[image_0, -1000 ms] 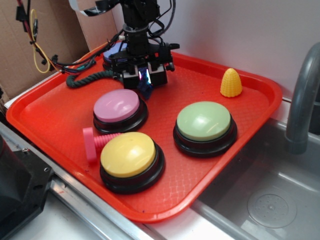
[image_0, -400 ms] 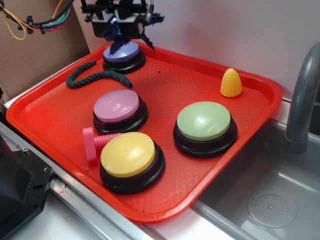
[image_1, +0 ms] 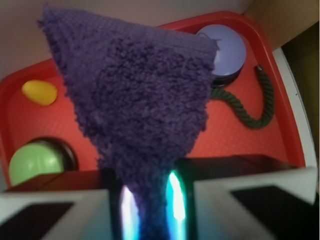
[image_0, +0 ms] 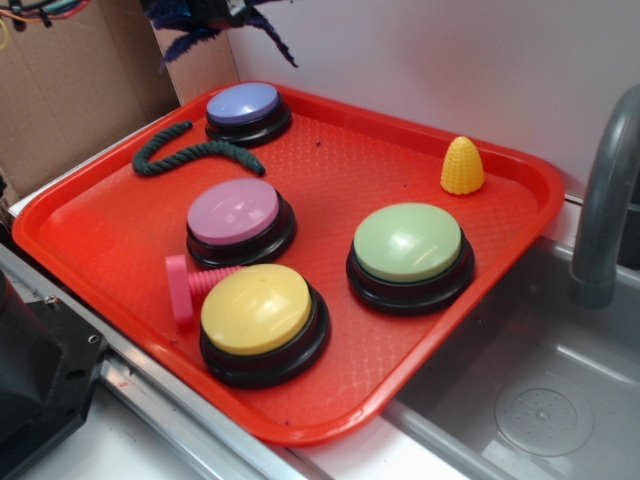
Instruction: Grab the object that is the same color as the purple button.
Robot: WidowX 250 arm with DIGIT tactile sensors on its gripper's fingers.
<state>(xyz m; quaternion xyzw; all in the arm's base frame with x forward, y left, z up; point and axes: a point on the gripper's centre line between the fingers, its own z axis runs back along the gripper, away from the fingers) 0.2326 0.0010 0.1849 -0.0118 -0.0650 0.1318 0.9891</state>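
Fingers: the gripper [image_1: 149, 210] pinches the purple cloth [image_1: 135, 100] at the bottom middle of the wrist view. The cloth's narrow end sits tight between the two fingers [image_1: 60, 215].
Purple cloth: it is fuzzy and shaped like a triangle, and it fills the middle of the wrist view. In the outside view it hangs at the very top left of the frame [image_0: 215, 25], up in the air above the tray, touching nothing below.
Purple button: it sits in the far left corner of the red tray [image_0: 100, 240], at the upper left of the frame [image_0: 244, 104]. In the wrist view it peeks out at the upper right, behind the cloth.
Green rope [image_0: 190, 155]: it lies curled just beside the purple button.
Other buttons: pink [image_0: 234, 211], yellow [image_0: 256, 308] and green [image_0: 408, 242], all on the tray.
Yellow cone [image_0: 462, 165]: it stands near the tray's far right side.
Pink bolt [image_0: 190, 285]: it lies touching the yellow button.
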